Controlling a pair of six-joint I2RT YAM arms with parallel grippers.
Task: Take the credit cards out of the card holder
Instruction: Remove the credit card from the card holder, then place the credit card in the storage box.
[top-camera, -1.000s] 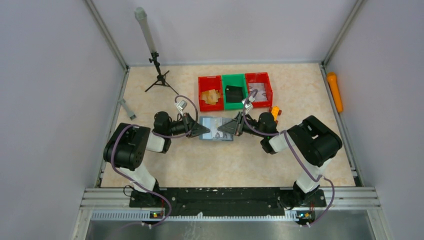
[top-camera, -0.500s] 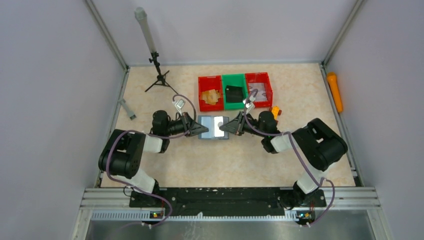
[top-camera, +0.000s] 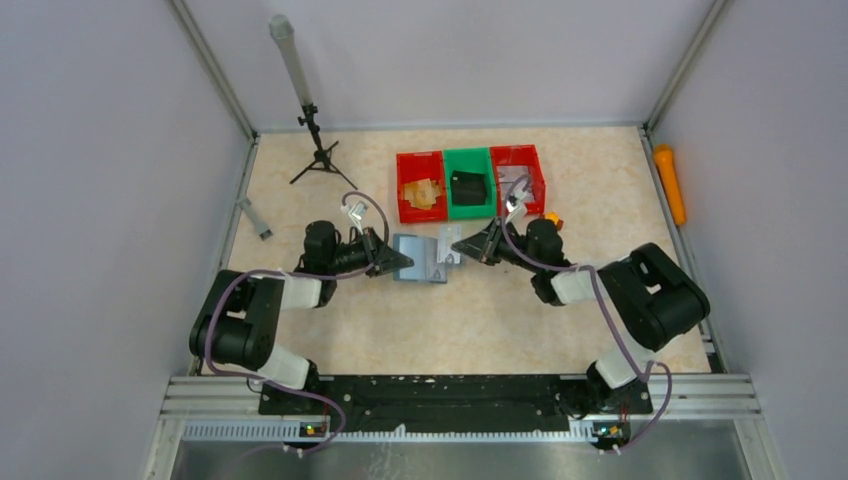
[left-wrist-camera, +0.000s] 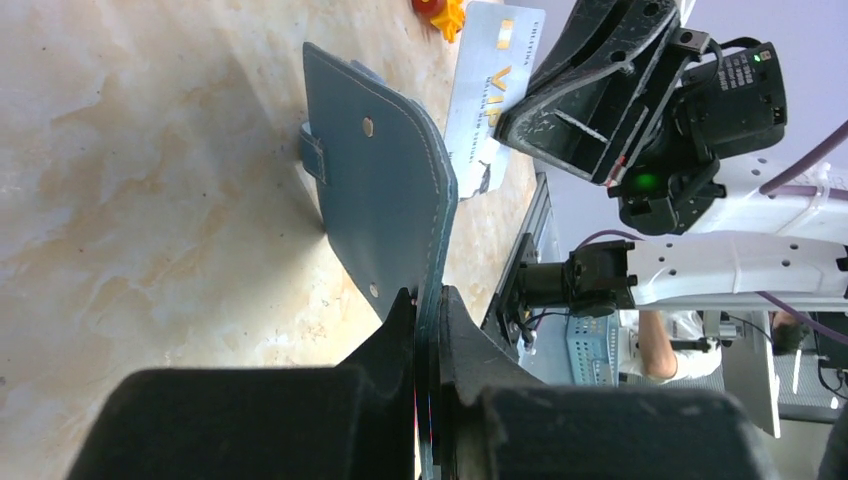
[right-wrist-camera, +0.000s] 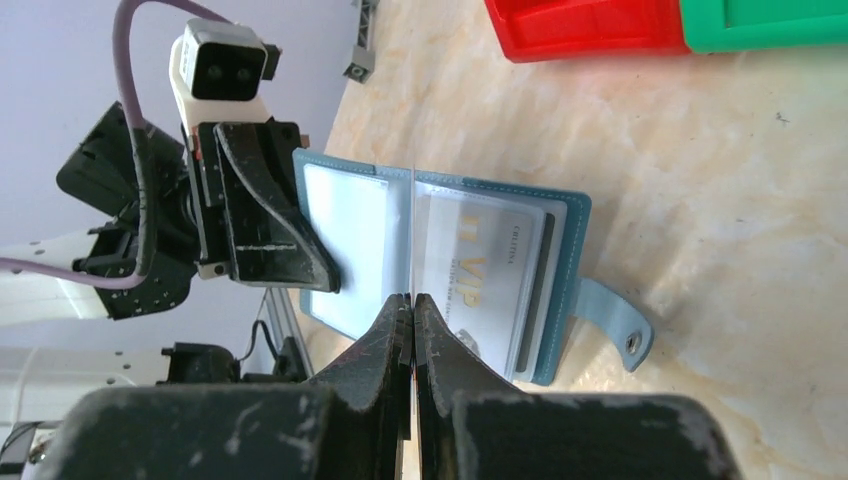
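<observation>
The slate-teal card holder (top-camera: 422, 259) is held open above the table between the two arms. My left gripper (top-camera: 406, 265) is shut on the edge of its left flap (left-wrist-camera: 385, 190), which stands tilted up. My right gripper (top-camera: 457, 247) is shut on a thin white credit card (top-camera: 449, 257), edge-on between its fingertips (right-wrist-camera: 412, 297) in the right wrist view. That card is out of the holder, above its right side. Another white card with gold VIP lettering (right-wrist-camera: 480, 265) sits in the right pocket. The closure tab (right-wrist-camera: 612, 322) sticks out above the table.
Behind the holder stand a red bin (top-camera: 420, 188), a green bin (top-camera: 468, 170) holding a black object, and a second red bin (top-camera: 518, 175). A small orange piece (top-camera: 549, 217) lies near the right arm. A tripod (top-camera: 318, 155) is at back left, an orange cylinder (top-camera: 668, 183) at far right.
My right gripper has shut on a card and drawn back to the right, away from the holder. The left gripper has shifted the holder slightly left.
</observation>
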